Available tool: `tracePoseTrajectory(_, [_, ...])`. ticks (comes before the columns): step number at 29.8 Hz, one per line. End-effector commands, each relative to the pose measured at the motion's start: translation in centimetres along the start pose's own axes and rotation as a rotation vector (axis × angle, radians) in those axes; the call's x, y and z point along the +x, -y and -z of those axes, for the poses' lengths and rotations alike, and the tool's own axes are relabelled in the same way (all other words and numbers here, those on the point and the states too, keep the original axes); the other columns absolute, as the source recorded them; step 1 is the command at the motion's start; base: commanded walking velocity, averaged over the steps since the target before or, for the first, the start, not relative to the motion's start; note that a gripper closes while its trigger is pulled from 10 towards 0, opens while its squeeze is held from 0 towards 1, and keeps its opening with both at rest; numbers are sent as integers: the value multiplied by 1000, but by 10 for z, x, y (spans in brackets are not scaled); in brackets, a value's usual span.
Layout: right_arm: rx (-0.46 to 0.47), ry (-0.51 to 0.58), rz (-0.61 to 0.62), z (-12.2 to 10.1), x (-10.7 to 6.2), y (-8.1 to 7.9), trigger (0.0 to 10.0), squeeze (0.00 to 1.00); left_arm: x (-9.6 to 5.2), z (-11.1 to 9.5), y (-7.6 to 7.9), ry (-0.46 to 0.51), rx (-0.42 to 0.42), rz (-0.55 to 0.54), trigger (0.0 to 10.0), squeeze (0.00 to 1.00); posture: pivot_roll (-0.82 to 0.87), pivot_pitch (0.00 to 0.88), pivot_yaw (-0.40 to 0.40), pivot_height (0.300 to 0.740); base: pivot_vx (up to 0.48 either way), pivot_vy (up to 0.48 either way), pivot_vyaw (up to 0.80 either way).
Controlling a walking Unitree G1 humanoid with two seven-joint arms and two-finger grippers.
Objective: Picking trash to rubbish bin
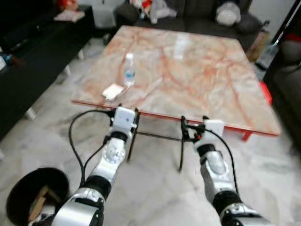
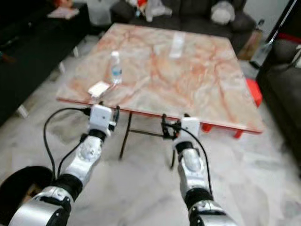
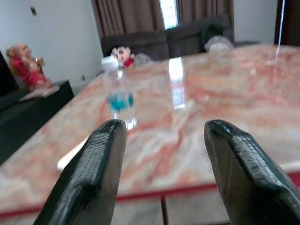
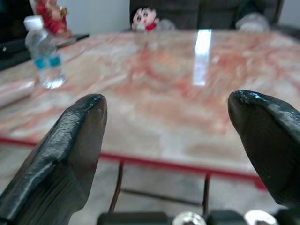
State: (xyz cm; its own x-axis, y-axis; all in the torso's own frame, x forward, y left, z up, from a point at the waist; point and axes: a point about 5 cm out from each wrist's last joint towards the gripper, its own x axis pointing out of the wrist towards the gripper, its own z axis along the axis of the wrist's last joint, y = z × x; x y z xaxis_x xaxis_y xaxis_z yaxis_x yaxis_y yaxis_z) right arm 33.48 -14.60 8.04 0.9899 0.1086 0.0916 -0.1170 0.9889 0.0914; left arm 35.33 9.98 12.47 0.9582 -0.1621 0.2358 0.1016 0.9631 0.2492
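Bottle (image 1: pixel 129 69) on table (image 1: pixel 197 80), packet (image 1: pixel 113 91) before it; bin (image 1: pixel 33 195) left.

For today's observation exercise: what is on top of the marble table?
On the marble table, near its left front corner, a clear water bottle stands upright beside a flat white packet. Both grippers, left and right, hover open before its front edge.

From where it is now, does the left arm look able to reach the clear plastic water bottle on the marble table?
Probably yes. The left gripper sits at the table's near edge with jaws open, and the clear plastic water bottle stands just beyond, with only a flat white packet lying between.
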Motion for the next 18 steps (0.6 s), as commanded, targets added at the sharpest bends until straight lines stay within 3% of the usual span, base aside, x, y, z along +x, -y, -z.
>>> tracePoseTrajectory(1, [14, 24, -23, -4, 4, -10, 10000, 0, 1, 0, -8, 7, 26, -12, 10000, 0, 102, 39, -106, 740, 446, 0, 0])
tracePoseTrajectory(15, [14, 22, -27, -5, 5, -11, 10000, 0, 2, -2, -10, 18, 42, -16, 10000, 0, 107, 68, -107, 740, 444, 0, 0])
tracePoseTrajectory(18, [3, 14, -40, -4, 5, -14, 10000, 0, 2, -3, -11, 23, 46, -20, 10000, 0, 107, 68, -107, 740, 446, 0, 748])
